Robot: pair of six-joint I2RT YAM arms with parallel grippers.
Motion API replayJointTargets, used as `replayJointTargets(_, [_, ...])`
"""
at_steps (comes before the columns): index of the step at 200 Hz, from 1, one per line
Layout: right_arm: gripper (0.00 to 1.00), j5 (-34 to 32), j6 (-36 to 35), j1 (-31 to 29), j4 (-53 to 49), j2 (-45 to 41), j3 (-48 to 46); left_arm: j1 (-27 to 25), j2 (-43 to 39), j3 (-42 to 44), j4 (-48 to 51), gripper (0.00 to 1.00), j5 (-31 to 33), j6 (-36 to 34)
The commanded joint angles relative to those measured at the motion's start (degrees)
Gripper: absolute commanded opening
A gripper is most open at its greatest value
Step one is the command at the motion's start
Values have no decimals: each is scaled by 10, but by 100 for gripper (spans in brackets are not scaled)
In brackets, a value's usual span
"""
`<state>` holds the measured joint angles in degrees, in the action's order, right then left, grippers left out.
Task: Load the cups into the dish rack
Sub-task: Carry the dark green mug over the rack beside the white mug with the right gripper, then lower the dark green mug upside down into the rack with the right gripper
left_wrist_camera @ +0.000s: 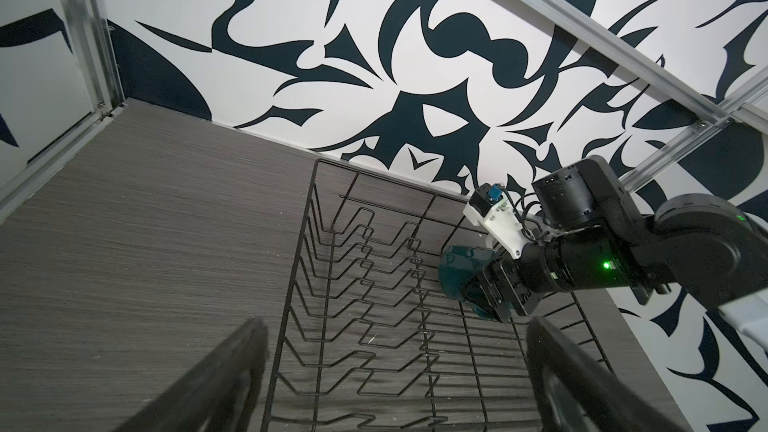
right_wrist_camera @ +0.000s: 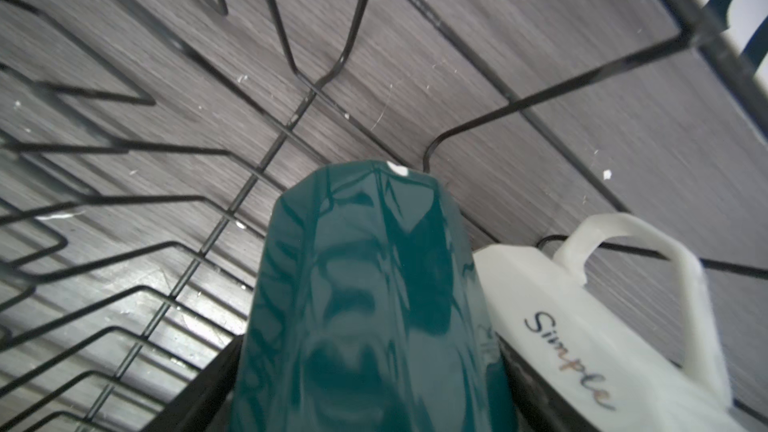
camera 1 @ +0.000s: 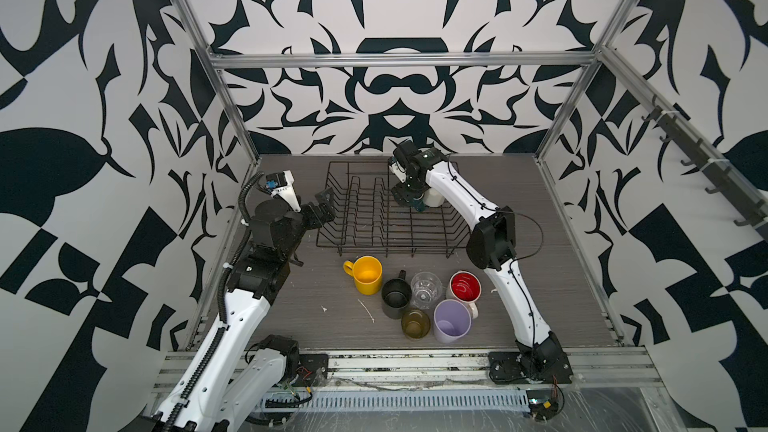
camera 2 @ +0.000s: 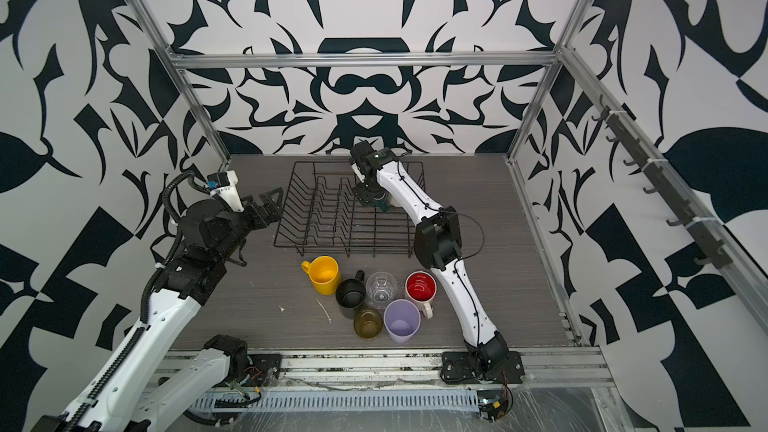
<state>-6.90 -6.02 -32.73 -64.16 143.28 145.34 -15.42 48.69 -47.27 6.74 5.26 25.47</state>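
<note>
The black wire dish rack (camera 1: pixel 365 222) sits at the back middle of the table. My right gripper (camera 1: pixel 409 201) reaches into its right part and is shut on a teal mug (right_wrist_camera: pixel 365 284), with a finger (right_wrist_camera: pixel 208 388) against each side. Right beside it in the rack lies a white mug (right_wrist_camera: pixel 582 326) lettered "Simple". My left gripper (camera 1: pixel 324 209) hangs open and empty at the rack's left edge. In front of the rack stand a yellow mug (camera 1: pixel 365 275), a black mug (camera 1: pixel 396 297), a clear glass (camera 1: pixel 426 288), a red-lined mug (camera 1: pixel 464 286), a lilac tumbler (camera 1: pixel 452 320) and an amber glass (camera 1: pixel 415 324).
Upright divider prongs (left_wrist_camera: pixel 357 268) fill the rack's left and middle. The right arm (camera 1: pixel 490 238) arches over the rack's right front corner. Metal frame posts (camera 1: pixel 232 118) and patterned walls close the table on three sides. A few white scuffs (camera 1: pixel 368 311) mark the wood surface.
</note>
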Motion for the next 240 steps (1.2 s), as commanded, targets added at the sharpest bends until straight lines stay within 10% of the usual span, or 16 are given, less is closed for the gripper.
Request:
replayJointTargets(1, [0,-14,-13,-2,-7,-26,38,2,-2,2,9,100,2,0])
replayJointTargets(240, [0,-58,-49,-24,-55,-59,42,2,-1,6,10,99,-6,4])
